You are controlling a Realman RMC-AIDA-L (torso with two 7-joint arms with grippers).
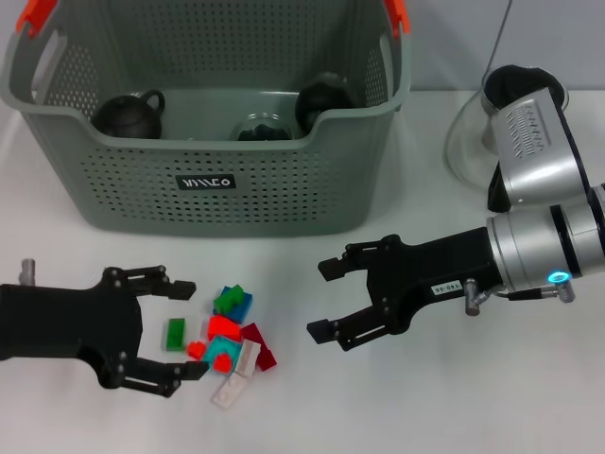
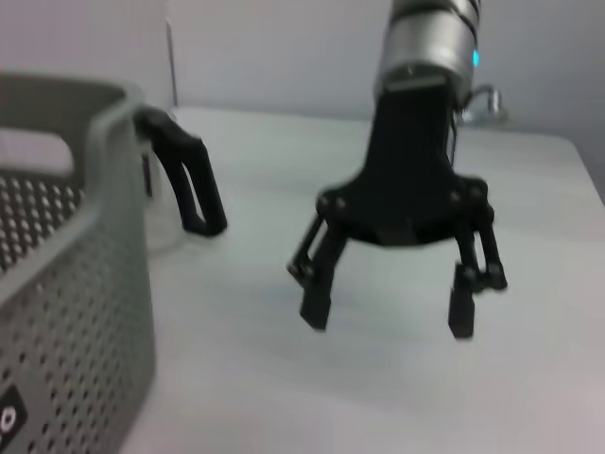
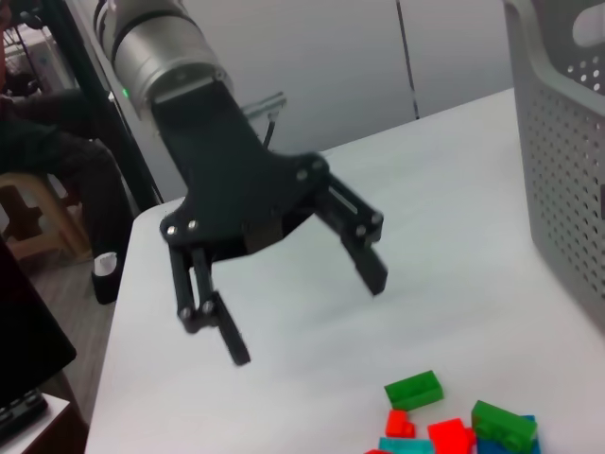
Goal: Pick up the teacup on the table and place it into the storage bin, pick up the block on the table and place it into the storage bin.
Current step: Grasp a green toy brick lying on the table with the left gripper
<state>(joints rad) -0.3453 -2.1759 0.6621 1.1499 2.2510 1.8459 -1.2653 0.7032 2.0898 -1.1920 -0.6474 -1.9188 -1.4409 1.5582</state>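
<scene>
Two dark teacups already sit inside the storage bin (image 1: 203,180), one at its 9 o'clock corner (image 1: 129,114) and one near 2 o'clock (image 1: 324,102), with a round dark item between them that I cannot identify. No teacup shows on the table (image 1: 397,407), so the teacup part of the task looks done and the block step is in hand.

Seen from the head camera, the blocks (image 1: 230,334) lie in a loose heap at about 6 o'clock from the bin, well clear of its front wall. A green block (image 1: 176,333) sits at the heap's 9 o'clock edge, a little apart from the red, teal, blue and clear pieces.

The left gripper (image 1: 181,326) hovers just beside the heap, jaws spread wide and empty, its fingertips flanking the green block's side of the pile. The right gripper (image 1: 329,299) hangs at the heap's 3 o'clock, near but not touching, jaws likewise wide and holding nothing. The right wrist view shows the left gripper (image 3: 305,317) above the table with the green block (image 3: 414,389) close below it.

The right arm seems the one committed. Its next move likely calls for a short advance and descent so the fingers bracket a single block, probably the green one since it stands freest, then a firm close before lifting toward the bin at 12 o'clock. Neighbouring pieces lie close, so a sloppy approach could nudge the pile.
</scene>
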